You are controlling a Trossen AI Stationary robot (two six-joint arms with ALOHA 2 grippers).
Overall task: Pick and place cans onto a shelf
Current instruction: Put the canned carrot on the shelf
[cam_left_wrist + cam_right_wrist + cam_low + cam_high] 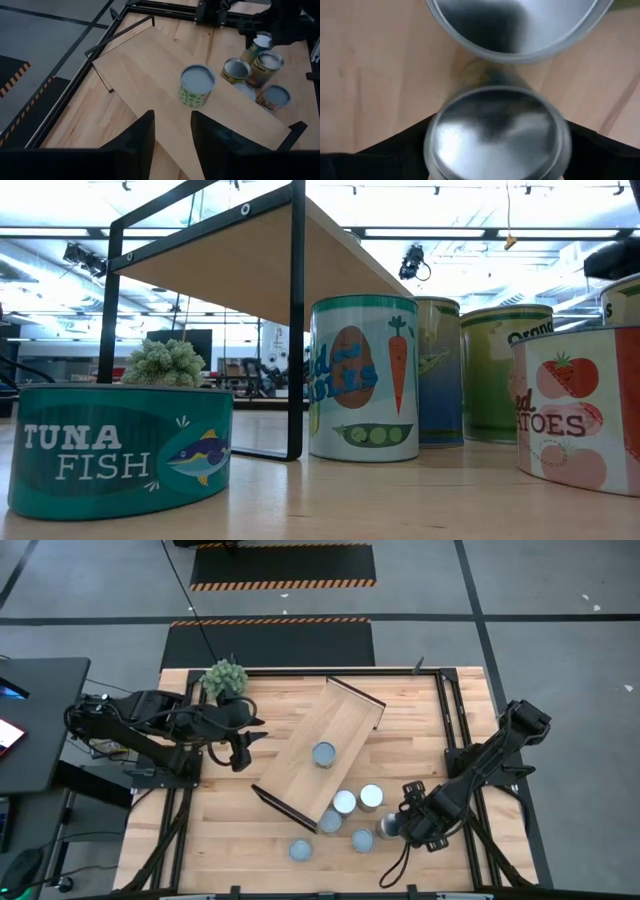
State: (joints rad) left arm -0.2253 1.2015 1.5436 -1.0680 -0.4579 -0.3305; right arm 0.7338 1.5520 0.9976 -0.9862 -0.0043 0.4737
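Note:
The light-wood shelf lies slantwise at mid-table, with one green-dotted can standing on its board; the can also shows in the left wrist view. Several cans stand on the tabletop by the shelf's near end. My right gripper is at the right of this group, closing on a silver-topped can. My left gripper hovers left of the shelf, mostly shut and empty. My right gripper has the can's round side wall between its two fingers, one on either side, just below the silvery top. The fingers point straight down, the arm reaching in from the table's right side. The can stands upright; whether it is clear of the table I cannot tell.
A green bushy plant stands at the far left corner. Another can's top lies close in front of the one between my right gripper's fingers. Black frame rails run along the table's right side. In the low view a tuna can stands nearest.

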